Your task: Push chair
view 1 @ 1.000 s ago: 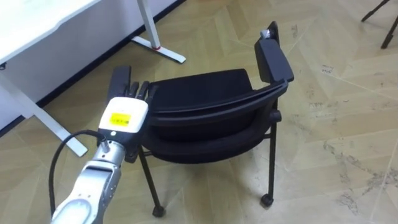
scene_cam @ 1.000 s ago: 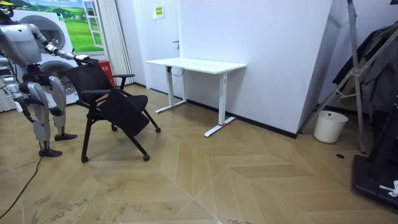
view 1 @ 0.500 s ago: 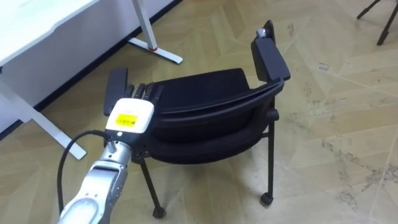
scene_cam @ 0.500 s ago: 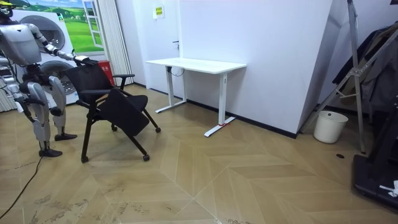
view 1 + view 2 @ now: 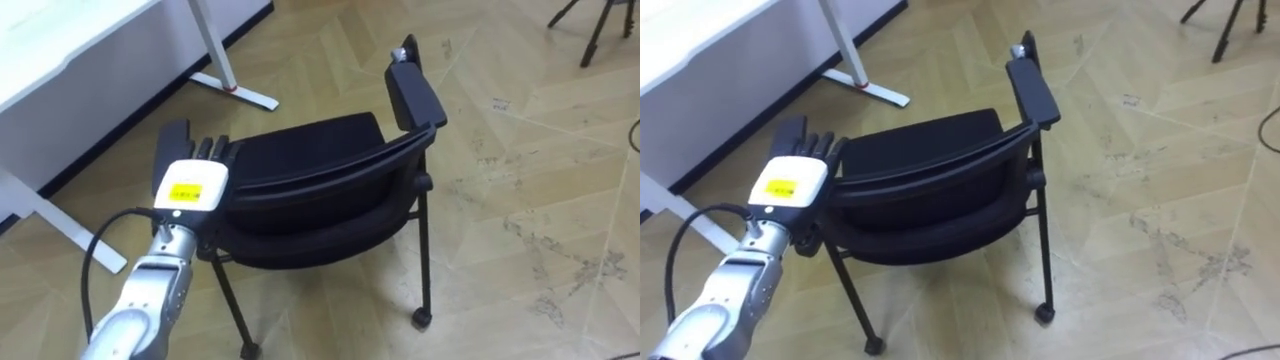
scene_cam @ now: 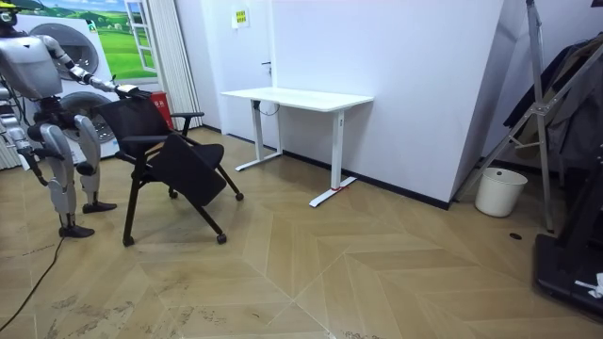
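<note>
Wood floor (image 5: 520, 150), black padded chair (image 5: 310, 160) on castors (image 5: 422, 318), left hand (image 5: 190, 182) on backrest (image 5: 330, 185)

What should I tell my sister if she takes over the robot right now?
Left hand: open, fingers straight, laid on the left end of the chair back's top edge.
Right hand: seems to hang low at the robot's side in the room view, idle.
Chair: black, on casters, on the wooden floor just in front of the robot, apart from the white desk.
Done: the robot stands behind the chair with a hand on it.
Left: push the chair forward. Probably keep the push low and steady so the chair rolls instead of tipping.
</note>
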